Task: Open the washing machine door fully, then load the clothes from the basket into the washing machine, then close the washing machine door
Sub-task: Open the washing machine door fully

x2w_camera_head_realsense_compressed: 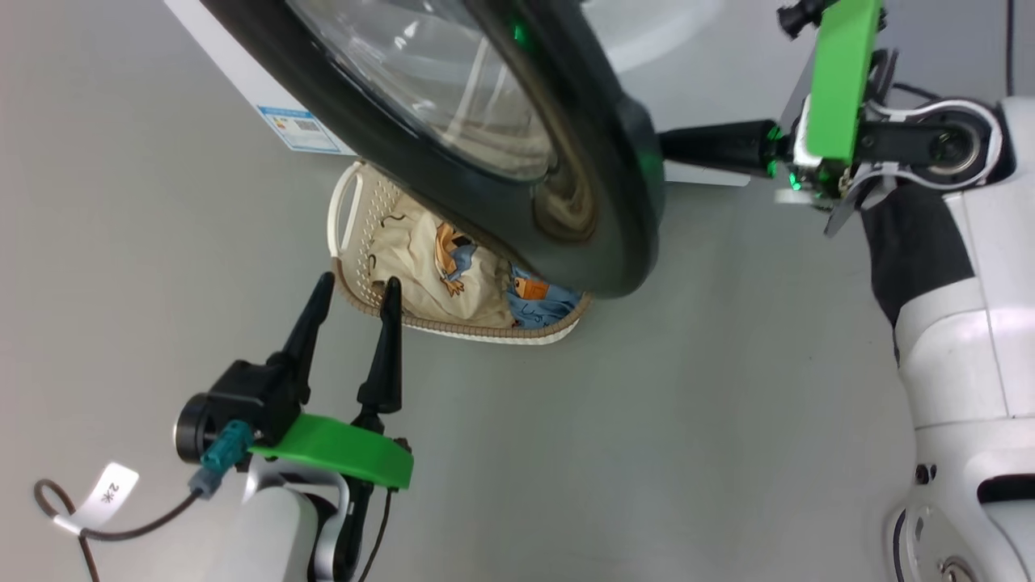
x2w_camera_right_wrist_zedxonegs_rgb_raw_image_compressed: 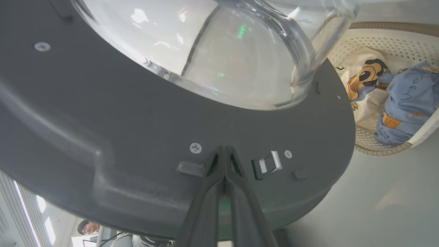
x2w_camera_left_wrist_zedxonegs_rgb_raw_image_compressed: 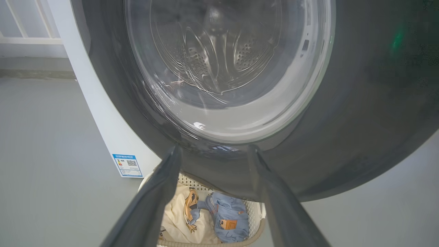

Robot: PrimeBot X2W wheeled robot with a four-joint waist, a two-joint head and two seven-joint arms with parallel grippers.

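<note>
The door point(x2w_camera_head_realsense_compressed: 616, 242), a stiff, heavy disc with a glossy black rim and bulging glass bowl, is pictured partly open at twelve o'clock in the head view. It is judged better pushed on its grey inner face beside the latch point(x2w_camera_right_wrist_zedxonegs_rgb_raw_image_compressed: 267, 164) than gripped on the slippery rim, and the right gripper point(x2w_camera_right_wrist_zedxonegs_rgb_raw_image_compressed: 224, 151), pressed together and empty, is set there. The left gripper point(x2w_camera_head_realsense_compressed: 358, 283) is spread wide and empty at seven o'clock, near the basket point(x2w_camera_head_realsense_compressed: 485, 333), where the soft, light, cartoon-printed clothes point(x2w_camera_head_realsense_compressed: 420, 259) lie beneath the door.
</note>
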